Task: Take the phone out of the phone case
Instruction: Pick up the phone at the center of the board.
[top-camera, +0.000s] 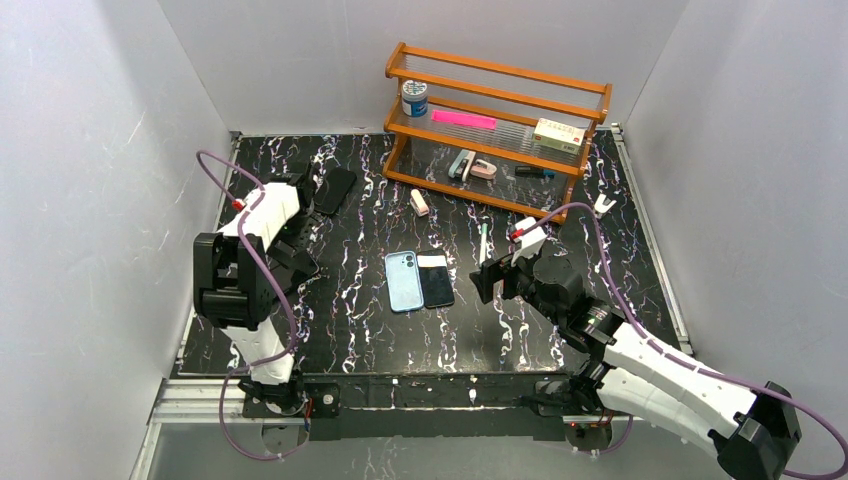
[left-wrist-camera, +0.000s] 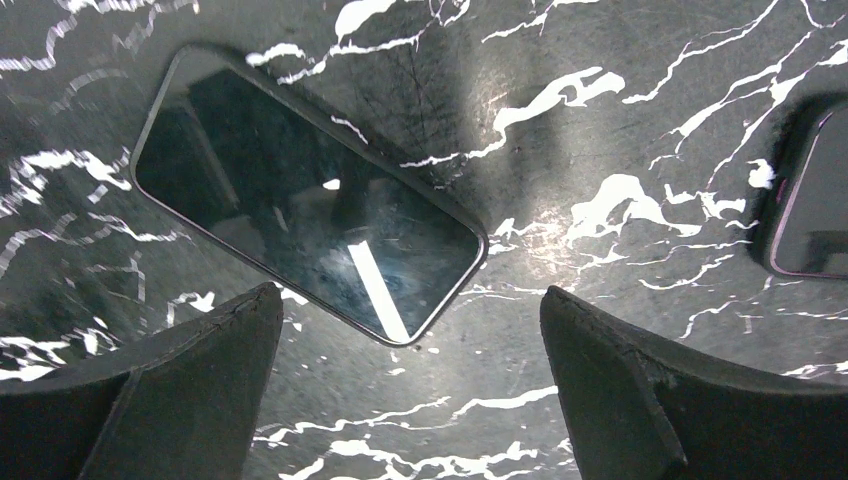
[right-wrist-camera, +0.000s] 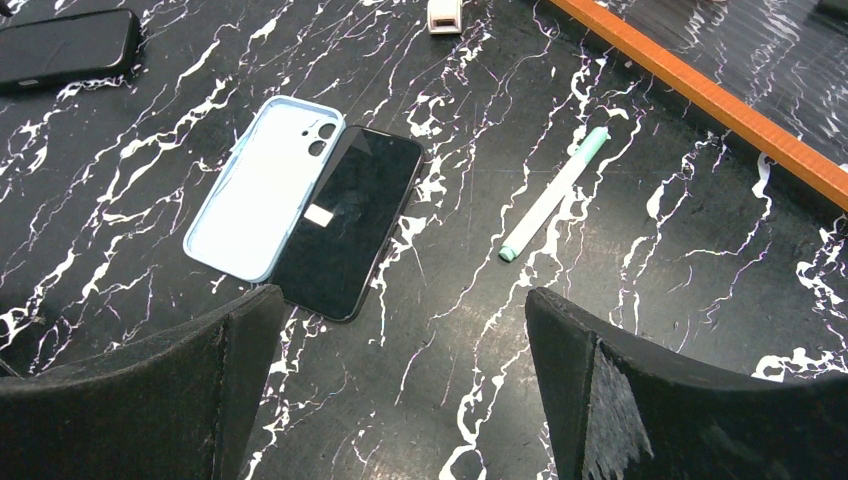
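On the marbled surface (top-camera: 360, 330), the left end effector (left-wrist-camera: 410, 295) and right end effector (right-wrist-camera: 400, 300) are seen spread and empty. The light-blue phone case (right-wrist-camera: 255, 190) lies vacated at centre, with the phone (right-wrist-camera: 350, 220) touching beside it. Extraction is judged complete, so only withdrawal is called for.

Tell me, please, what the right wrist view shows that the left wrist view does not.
Only the right wrist: the empty light blue case, the black phone lying beside it, a green-tipped pen and the shelf rail. Only the left wrist: the open left gripper over a dark phone. Both: the marbled table; perhaps that phone, cannot tell.
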